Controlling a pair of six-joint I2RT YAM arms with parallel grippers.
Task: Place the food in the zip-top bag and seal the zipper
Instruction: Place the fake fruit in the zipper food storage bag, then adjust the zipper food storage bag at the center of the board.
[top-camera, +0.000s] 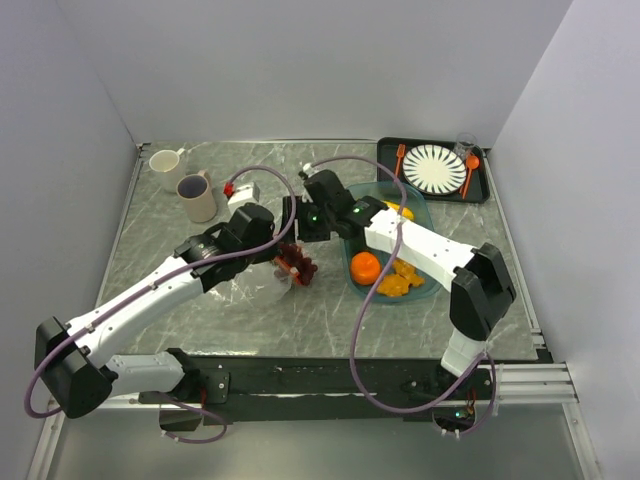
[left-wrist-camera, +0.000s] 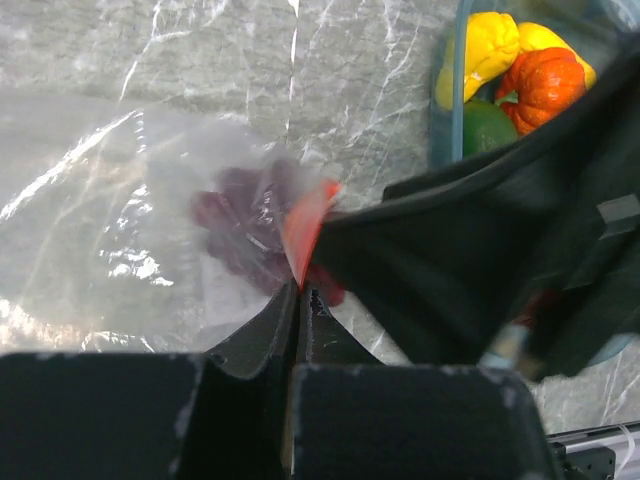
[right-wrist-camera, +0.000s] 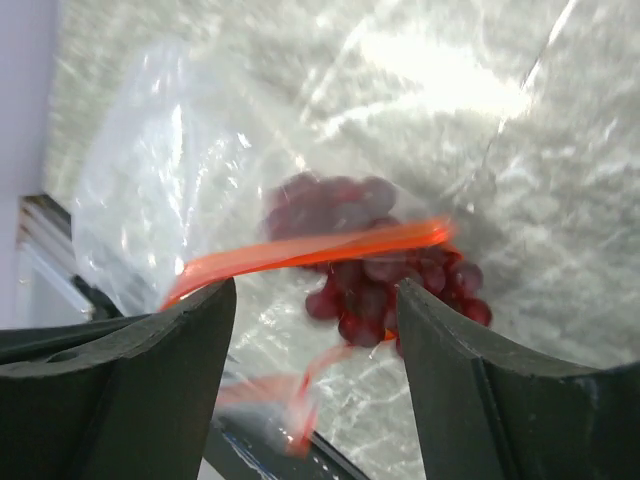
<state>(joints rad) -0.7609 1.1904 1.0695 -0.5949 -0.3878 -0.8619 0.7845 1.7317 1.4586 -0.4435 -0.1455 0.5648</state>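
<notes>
The clear zip-top bag (right-wrist-camera: 170, 190) lies on the marble table with the dark purple grape bunch (right-wrist-camera: 370, 260) at its mouth, partly behind the plastic. My left gripper (left-wrist-camera: 300, 288) is shut on the orange-red zipper (left-wrist-camera: 305, 225) at the bag's edge. My right gripper (right-wrist-camera: 315, 300) hangs open just above the mouth, with the zipper (right-wrist-camera: 310, 250) curving between its fingers and nothing in them. From above, both grippers (top-camera: 280, 262) (top-camera: 296, 240) meet at the grapes (top-camera: 298, 266). More food sits in the teal tray: an orange (top-camera: 365, 267), yellow pieces (top-camera: 400, 282), a small pumpkin (left-wrist-camera: 545, 85).
The teal tray (top-camera: 422, 203) stands right of the bag, under my right arm. Two mugs (top-camera: 196, 197) (top-camera: 166, 161) are at the back left. A black tray (top-camera: 388, 150) at the back right carries a striped plate, an orange fork, a spoon and a glass.
</notes>
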